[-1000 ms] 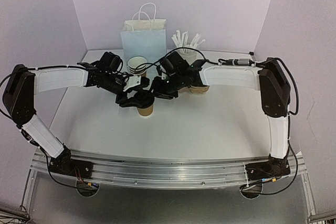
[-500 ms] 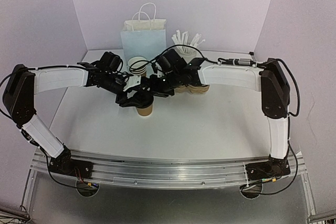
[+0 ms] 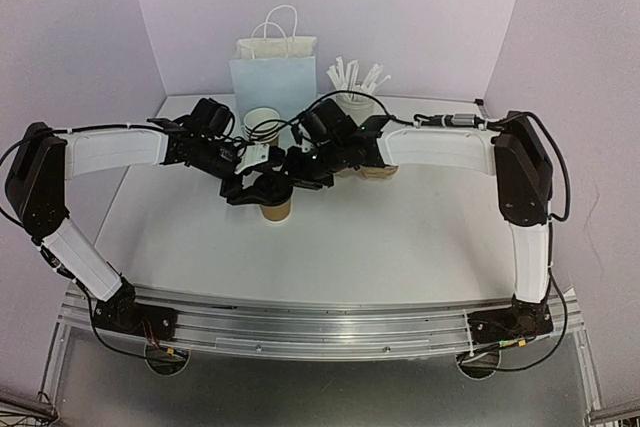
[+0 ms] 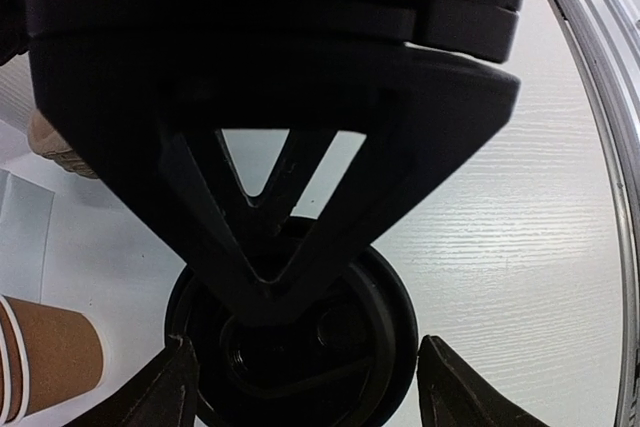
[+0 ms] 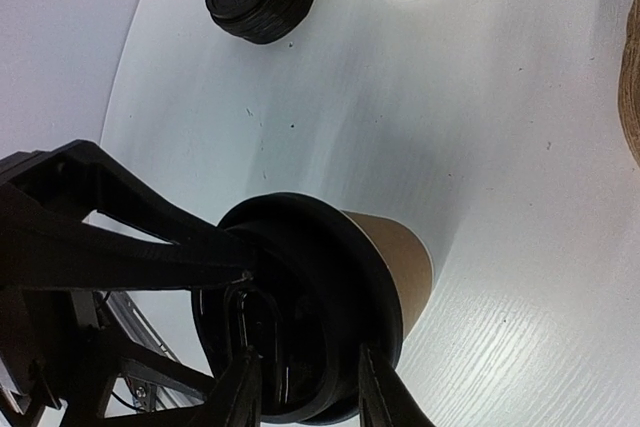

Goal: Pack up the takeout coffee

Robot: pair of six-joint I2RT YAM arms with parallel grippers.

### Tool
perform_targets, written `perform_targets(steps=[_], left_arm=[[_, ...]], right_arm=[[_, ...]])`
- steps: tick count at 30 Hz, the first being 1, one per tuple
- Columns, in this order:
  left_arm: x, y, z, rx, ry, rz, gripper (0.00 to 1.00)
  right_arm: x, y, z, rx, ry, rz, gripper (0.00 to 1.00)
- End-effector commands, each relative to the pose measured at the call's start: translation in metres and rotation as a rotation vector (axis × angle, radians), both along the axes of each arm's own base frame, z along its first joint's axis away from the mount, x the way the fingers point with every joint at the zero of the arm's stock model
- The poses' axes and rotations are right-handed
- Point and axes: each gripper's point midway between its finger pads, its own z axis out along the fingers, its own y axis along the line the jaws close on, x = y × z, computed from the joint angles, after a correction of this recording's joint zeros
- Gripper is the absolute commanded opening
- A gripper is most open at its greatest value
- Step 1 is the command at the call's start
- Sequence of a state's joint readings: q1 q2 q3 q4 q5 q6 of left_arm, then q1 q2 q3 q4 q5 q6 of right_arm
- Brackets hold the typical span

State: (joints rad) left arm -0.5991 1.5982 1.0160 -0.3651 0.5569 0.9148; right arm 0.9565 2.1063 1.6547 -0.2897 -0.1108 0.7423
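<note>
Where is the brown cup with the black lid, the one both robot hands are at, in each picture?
Top external: the lidded cup stands a little left of the middle of the picture.
Left wrist: only its black lid shows, at the bottom centre, partly hidden.
Right wrist: bottom centre, tilted in the picture, with the lid facing the camera.
Shared landmark: the white table under the cup, seen in all three views.

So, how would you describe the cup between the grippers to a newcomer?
Find the pale blue paper bag at the back wall. In front of it, between the left gripper and right gripper, stands a brown cup. Unlike the open cup nearer the bag, it wears a black lid.
</note>
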Motion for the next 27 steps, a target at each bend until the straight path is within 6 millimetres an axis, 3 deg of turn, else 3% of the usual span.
perform_targets(steps=[1,9,17,20,27], left_arm=[[0.008,0.001,0.007,0.012,0.011,0.033,0.75],[0.021,-0.001,0.008,-0.008,0.008,0.066,0.79],[0.001,-0.007,0.034,-0.063,0.056,-0.031,0.84],[0.005,-0.005,0.032,-0.057,0.056,-0.011,0.85],[0.001,0.005,0.008,0.005,0.067,-0.023,0.84]], right_arm=[[-0.005,-0.007,-0.019,-0.070,0.026,0.001,0.30],[-0.006,-0.006,-0.017,-0.091,0.014,0.018,0.30],[-0.003,-0.002,-0.009,-0.088,-0.013,0.028,0.30],[-0.001,0.001,-0.006,-0.083,-0.021,0.033,0.30],[0.002,0.008,0.003,-0.066,-0.042,0.042,0.30]])
